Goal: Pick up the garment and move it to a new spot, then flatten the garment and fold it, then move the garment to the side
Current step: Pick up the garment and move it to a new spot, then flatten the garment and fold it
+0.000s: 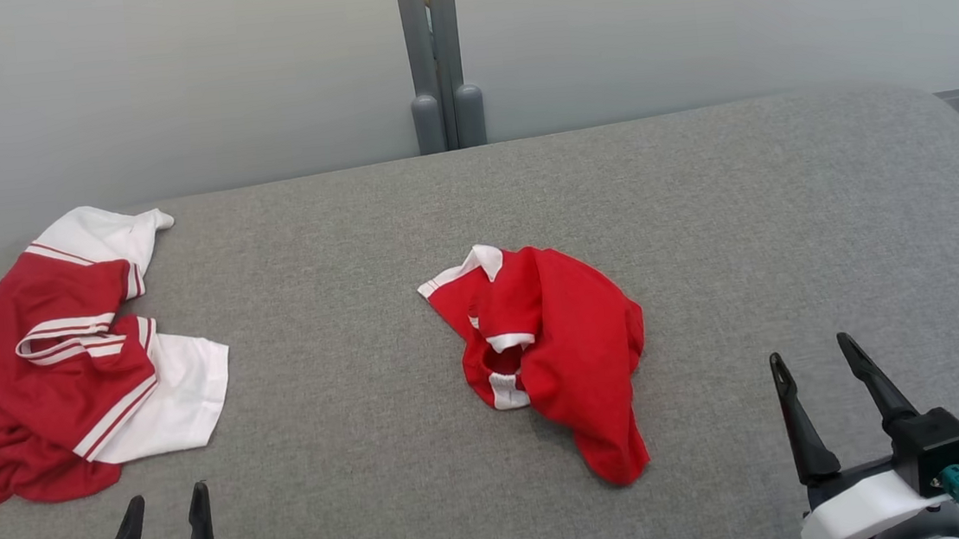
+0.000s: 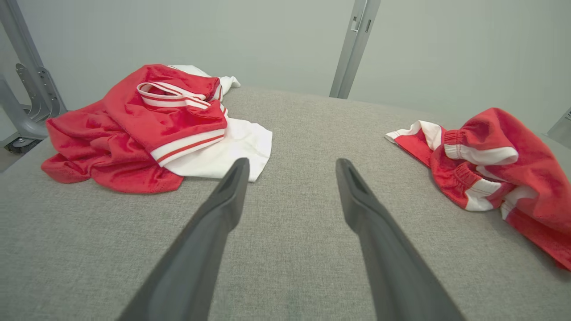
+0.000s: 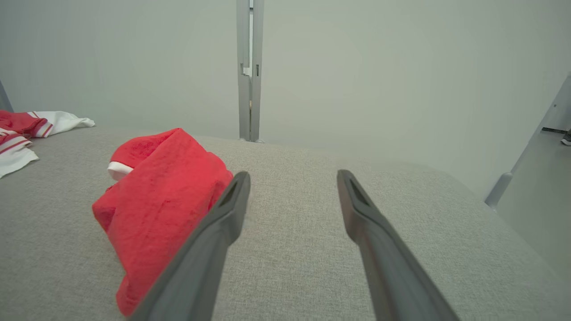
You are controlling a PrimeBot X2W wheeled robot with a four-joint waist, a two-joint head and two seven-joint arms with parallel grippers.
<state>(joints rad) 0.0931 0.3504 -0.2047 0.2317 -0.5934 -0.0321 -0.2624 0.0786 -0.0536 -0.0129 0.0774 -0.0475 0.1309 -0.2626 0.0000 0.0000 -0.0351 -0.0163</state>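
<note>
Far left of the post, a shirt lies crumpled on the table. Left of the post at the near edge, the left gripper stands wide, empty. The red shorts lie bunched mid-table, before the post and slightly right. Far right of the post, the right gripper stands wide, empty.

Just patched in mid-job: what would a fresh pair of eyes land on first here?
The crumpled red garment lying alone in the middle of the grey table. Next, the bigger red-and-white shirt heaped at the table's left edge. The left gripper and right gripper sit open near the front edge, touching neither.
</note>
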